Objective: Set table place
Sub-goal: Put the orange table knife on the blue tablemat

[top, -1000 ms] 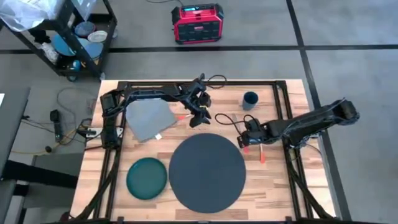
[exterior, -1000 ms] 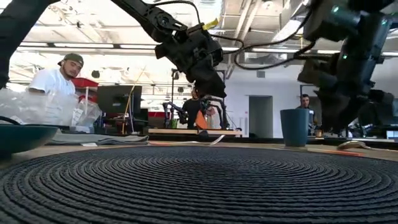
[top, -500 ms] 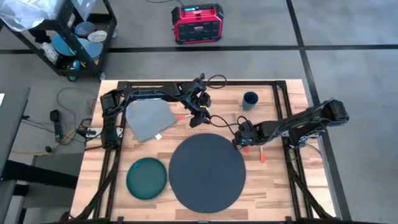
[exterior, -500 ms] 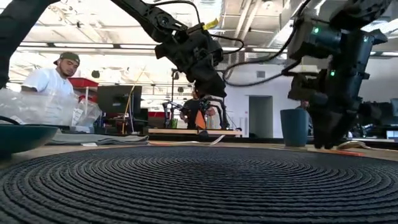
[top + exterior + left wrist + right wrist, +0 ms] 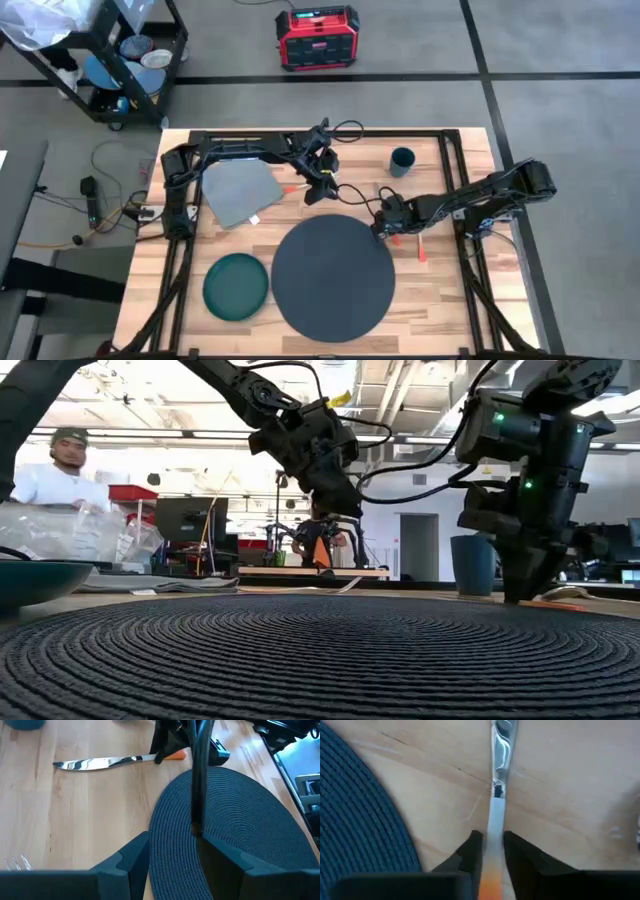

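The place, a round dark grey mat point(image 5: 333, 275), lies in the middle of the table point(image 5: 450, 290). A knife point(image 5: 100, 762) with an orange handle lies flat on the wood just off the mat's far right rim. My right gripper point(image 5: 383, 226) stands down on the knife, shut on it. My left gripper point(image 5: 322, 192) hangs open above the wood at the mat's far edge, holding nothing. A dark green plate point(image 5: 237, 286) rests to the left of the mat. A grey napkin point(image 5: 238, 190) lies flat at the far left. My right gripper pinches the knife between its two fingers point(image 5: 475, 847), one on each long side, where the silver blade meets the orange handle point(image 5: 493, 827). The fingers come from above, pointing down. The knife lies flat on the table, its blade point(image 5: 499, 750) stretching away from the fingers.
A dark blue cup point(image 5: 402, 160) stands at the far right. Another orange-handled utensil point(image 5: 422, 250) lies to the right of the mat. Fork tines point(image 5: 15, 865) show on the wood near the napkin. A black cable point(image 5: 197, 780) hangs before my left gripper. A person point(image 5: 60, 470) stands beyond the table.
My right gripper has moved toward the table's left, up to the mat's right rim, and has come down onto the knife. My left arm has kept still. The person beyond the table has stepped to the left.
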### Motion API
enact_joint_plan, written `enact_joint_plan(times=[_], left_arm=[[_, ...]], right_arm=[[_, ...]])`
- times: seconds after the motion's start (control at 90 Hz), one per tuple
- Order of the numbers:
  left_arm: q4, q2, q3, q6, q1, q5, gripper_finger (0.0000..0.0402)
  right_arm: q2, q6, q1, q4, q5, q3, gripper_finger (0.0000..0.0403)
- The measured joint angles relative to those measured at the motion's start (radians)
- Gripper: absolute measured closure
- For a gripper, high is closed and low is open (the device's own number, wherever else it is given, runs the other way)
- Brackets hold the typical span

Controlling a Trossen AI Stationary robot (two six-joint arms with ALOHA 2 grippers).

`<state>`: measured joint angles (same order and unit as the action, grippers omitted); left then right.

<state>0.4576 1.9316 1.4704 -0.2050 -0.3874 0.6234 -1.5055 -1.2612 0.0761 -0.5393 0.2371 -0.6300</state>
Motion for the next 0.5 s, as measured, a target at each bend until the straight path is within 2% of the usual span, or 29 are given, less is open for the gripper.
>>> enact_joint_plan(times=[0.211,0.5], left_arm=[[0.002,0.000,0.000,-0.001,0.000,-0.001,0.0256],[0.009,0.000,0.000,-0.006,-0.008,-0.003,0.0256]], right_arm=[[0.010,-0.031,0.000,0.029,0.008,0.024,0.0402],[0.140,0.007,0.001,0.124,-0.007,0.034,0.0402]])
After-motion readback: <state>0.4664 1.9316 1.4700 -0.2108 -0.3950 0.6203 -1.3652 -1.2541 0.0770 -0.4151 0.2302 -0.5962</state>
